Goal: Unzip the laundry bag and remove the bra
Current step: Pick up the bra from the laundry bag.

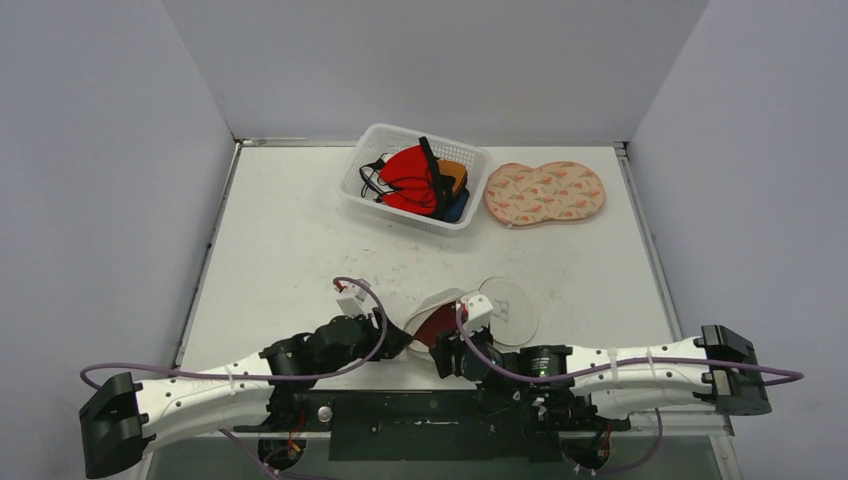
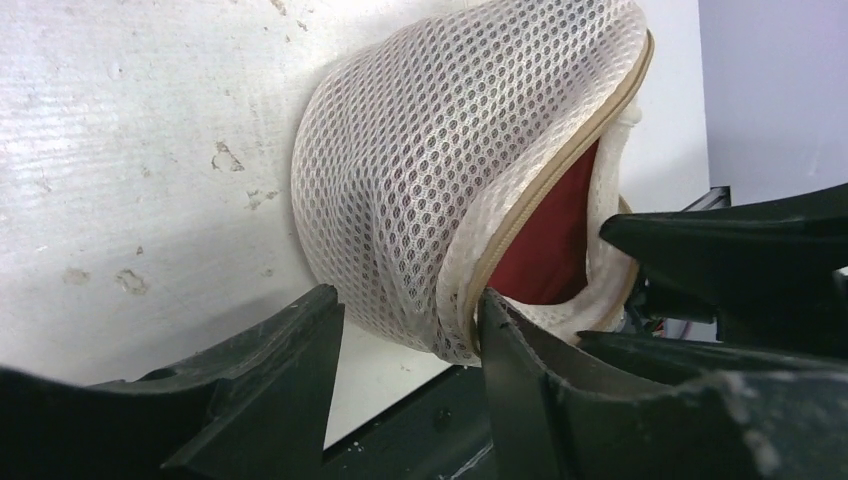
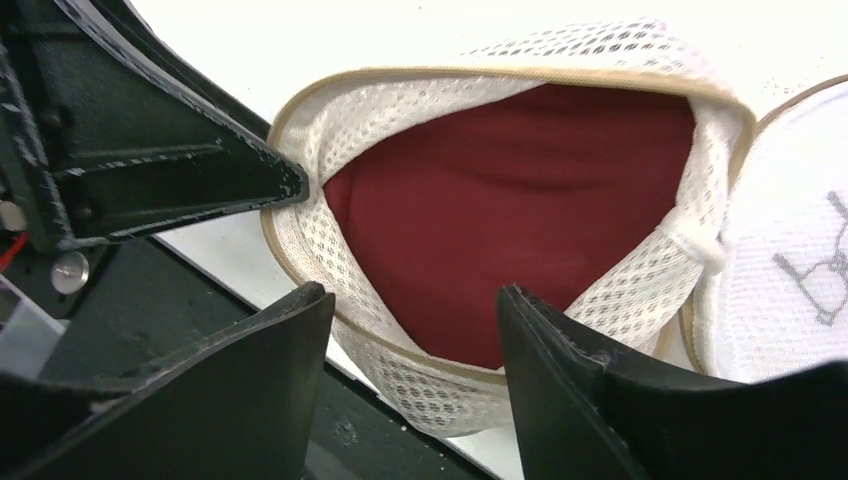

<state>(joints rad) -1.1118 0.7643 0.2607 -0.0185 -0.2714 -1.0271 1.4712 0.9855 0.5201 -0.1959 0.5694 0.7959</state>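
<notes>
on the table [image 1: 300,250] both arms lie low, left claw [image 2: 410,305] open at the laundry bag [image 2: 420,150], right claw [image 3: 415,300] parted.

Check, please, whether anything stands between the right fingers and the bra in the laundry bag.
Only the lower mesh rim of the laundry bag: it lies between the open right fingers, in front of the dark red bra, which otherwise shows bare through the unzipped mouth.

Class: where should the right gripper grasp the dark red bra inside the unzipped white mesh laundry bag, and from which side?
Pinch the exposed fabric of the dark red bra, coming through the gaping zip mouth; the white mesh laundry bag covers its other sides.
</notes>
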